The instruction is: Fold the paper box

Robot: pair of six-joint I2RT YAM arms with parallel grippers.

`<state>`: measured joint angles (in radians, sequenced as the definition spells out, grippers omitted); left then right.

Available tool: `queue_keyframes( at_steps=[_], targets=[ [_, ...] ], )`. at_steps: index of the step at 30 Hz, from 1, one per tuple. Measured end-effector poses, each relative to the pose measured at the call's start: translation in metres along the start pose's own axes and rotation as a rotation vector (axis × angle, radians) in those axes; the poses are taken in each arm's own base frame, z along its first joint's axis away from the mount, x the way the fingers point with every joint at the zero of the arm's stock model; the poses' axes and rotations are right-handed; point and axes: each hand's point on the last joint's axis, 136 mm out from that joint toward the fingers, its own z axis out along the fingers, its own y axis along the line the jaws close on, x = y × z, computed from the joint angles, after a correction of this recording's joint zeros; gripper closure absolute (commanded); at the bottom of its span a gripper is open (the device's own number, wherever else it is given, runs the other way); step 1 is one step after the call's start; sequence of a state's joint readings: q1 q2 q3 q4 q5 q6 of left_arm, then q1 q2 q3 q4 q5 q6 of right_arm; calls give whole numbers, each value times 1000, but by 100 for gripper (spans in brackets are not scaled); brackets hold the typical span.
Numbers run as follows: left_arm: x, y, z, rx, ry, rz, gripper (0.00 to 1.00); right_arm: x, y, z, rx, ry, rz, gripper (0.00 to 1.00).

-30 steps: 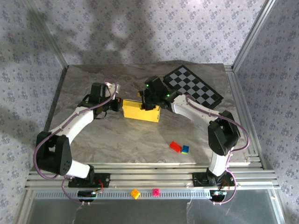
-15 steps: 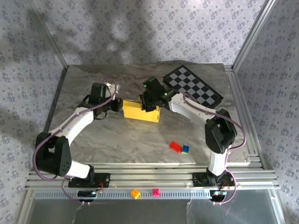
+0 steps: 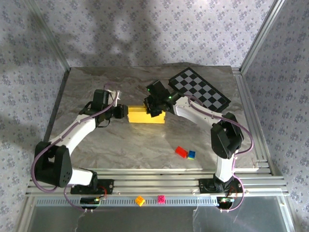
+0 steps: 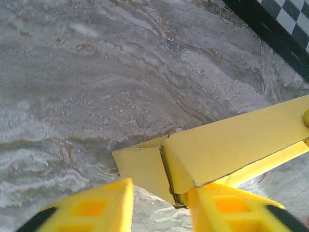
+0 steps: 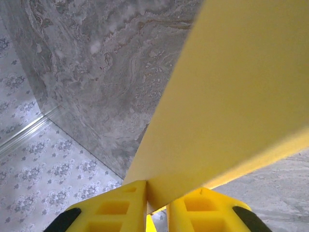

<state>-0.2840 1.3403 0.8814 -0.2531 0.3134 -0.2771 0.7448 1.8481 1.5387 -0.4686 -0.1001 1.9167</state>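
Mid-fold on the marble-patterned tabletop [image 3: 120, 145]: the box [image 3: 140, 116], a shallow yellow rectangle, lies near the middle, between the two arms and just short of the checkerboard mat [image 3: 200, 92]. The right hand [image 3: 155, 108] reaches over the box's far right part and is pinched onto an upright yellow panel [image 5: 231, 96]. In its wrist view the card runs straight down into the narrow slot between the fingers [image 5: 116, 210], a grip that appears meant to hold that wall up and keep the box from sliding.

The left hand [image 3: 121, 111] sits at the box's left end with its fingers [image 4: 91, 210] apart. The small end flap [image 4: 142, 166] juts into the gap between them. One finger lies against the box's folded corner, the other stands clear of the flap, and nothing is clamped. The placement suggests the left arm is lined up to take or press that flap while the right steadies the body.

The flap sticks out loose, so the end is judged not yet closed. A red brick [image 3: 181, 152] and a blue brick [image 3: 191, 154] lie well apart from the work, nearer the right arm's base.
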Motion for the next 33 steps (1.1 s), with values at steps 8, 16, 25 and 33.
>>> queue_keyframes(
  at_steps=[8, 16, 25, 33],
  targets=[
    [25, 24, -34, -63, -1, -406, 41, -1, 1, 1, -3, -1, -14, 83],
    [7, 21, -61, -55, -102, -1035, 37, -5, 7, 4, -15, 0, -15, 83],
    [-41, -23, -50, -30, -66, -1325, 26, -5, 9, 5, -18, 13, -12, 83],
    [-1, -33, -28, -214, 87, -1665, 23, -6, 10, 5, -20, 18, -12, 83]
  ],
)
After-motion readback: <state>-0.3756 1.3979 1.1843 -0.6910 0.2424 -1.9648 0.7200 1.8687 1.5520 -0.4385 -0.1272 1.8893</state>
